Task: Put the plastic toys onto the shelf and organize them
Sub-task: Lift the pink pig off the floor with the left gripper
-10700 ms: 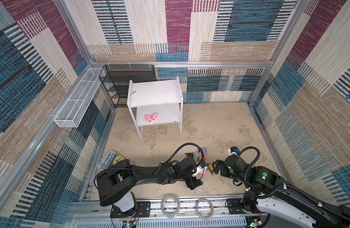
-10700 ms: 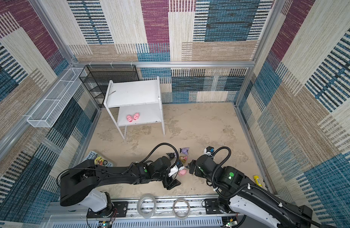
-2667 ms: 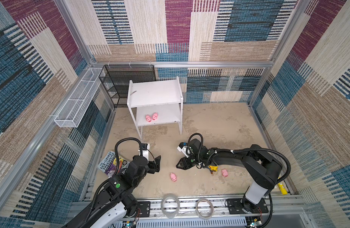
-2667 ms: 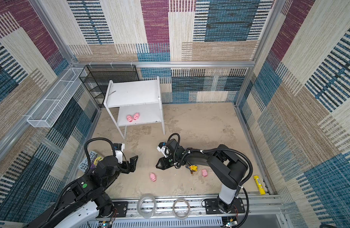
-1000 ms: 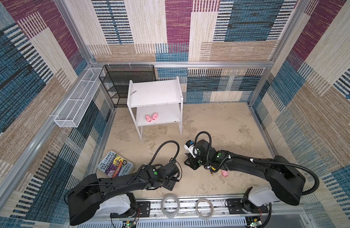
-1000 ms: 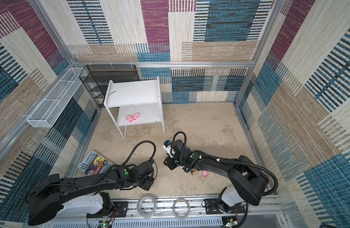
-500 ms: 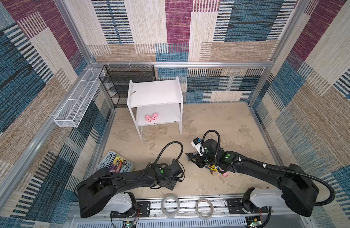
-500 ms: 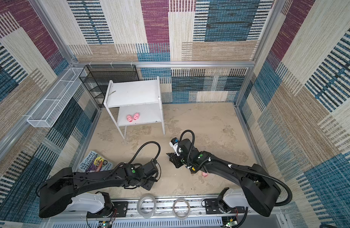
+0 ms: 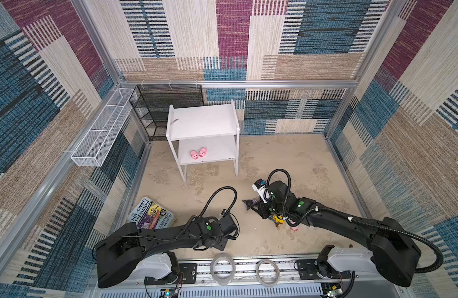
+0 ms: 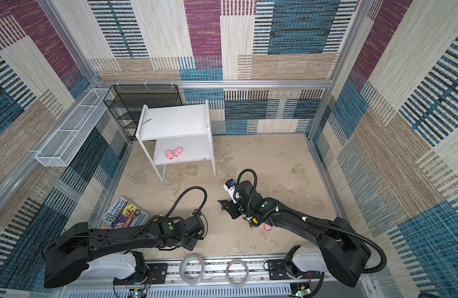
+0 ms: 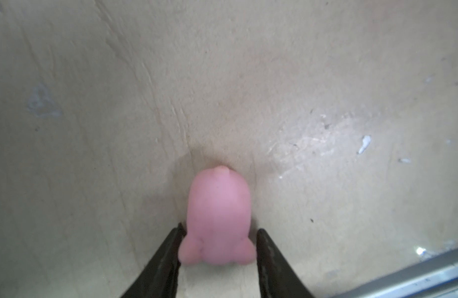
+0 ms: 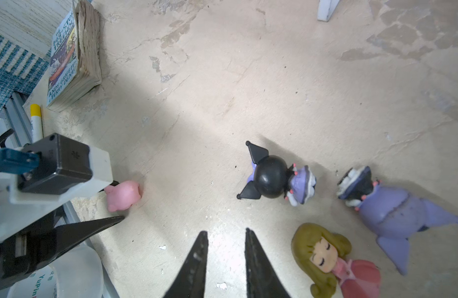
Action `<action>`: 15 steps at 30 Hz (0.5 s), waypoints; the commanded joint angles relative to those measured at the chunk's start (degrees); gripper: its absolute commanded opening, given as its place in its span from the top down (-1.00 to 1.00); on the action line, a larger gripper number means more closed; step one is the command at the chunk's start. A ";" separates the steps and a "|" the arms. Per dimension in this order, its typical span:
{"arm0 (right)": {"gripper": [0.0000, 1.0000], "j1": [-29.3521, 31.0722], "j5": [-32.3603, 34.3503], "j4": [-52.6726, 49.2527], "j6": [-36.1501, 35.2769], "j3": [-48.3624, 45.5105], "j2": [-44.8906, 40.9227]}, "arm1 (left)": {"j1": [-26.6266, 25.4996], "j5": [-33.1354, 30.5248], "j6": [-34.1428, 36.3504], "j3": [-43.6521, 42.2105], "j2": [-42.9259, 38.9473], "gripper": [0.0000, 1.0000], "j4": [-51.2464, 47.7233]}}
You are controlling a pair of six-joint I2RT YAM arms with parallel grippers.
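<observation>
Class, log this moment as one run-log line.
left gripper: astride pink pig, floor | right gripper: empty, narrowly open | shelf: two pigs, lower tier

Pink pig (image 11: 217, 219) blurred, face unseen; blond doll (image 12: 323, 255) partly beyond the view's edge.

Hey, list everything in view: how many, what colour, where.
shelf: one, white, back left
pigs: four, pink, two on shelf's lower board, one between left jaws, one by right arm
black-and-purple figures: two, floor, near right jaws
doll: one, blond, pink dress, beside them
yellow figure: one, by right arm
book: one, floor, left
rack: one, black mesh, back corner
basket: one, white wire, left wall
tape rolls: two, clear, front rail
left gripper: black, jaws around one pig
right gripper: black, jaws apart, empty
</observation>
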 commanded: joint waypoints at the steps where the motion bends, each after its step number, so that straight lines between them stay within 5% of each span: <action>1: 0.44 -0.07 0.34 0.35 -0.67 0.55 0.08 | -0.51 -0.03 -1.79 -0.28 -0.57 0.08 -1.07; 15: 0.44 -0.14 -0.03 1.60 -0.23 -0.46 -0.56 | -1.36 -3.77 0.43 2.25 2.53 0.29 -0.93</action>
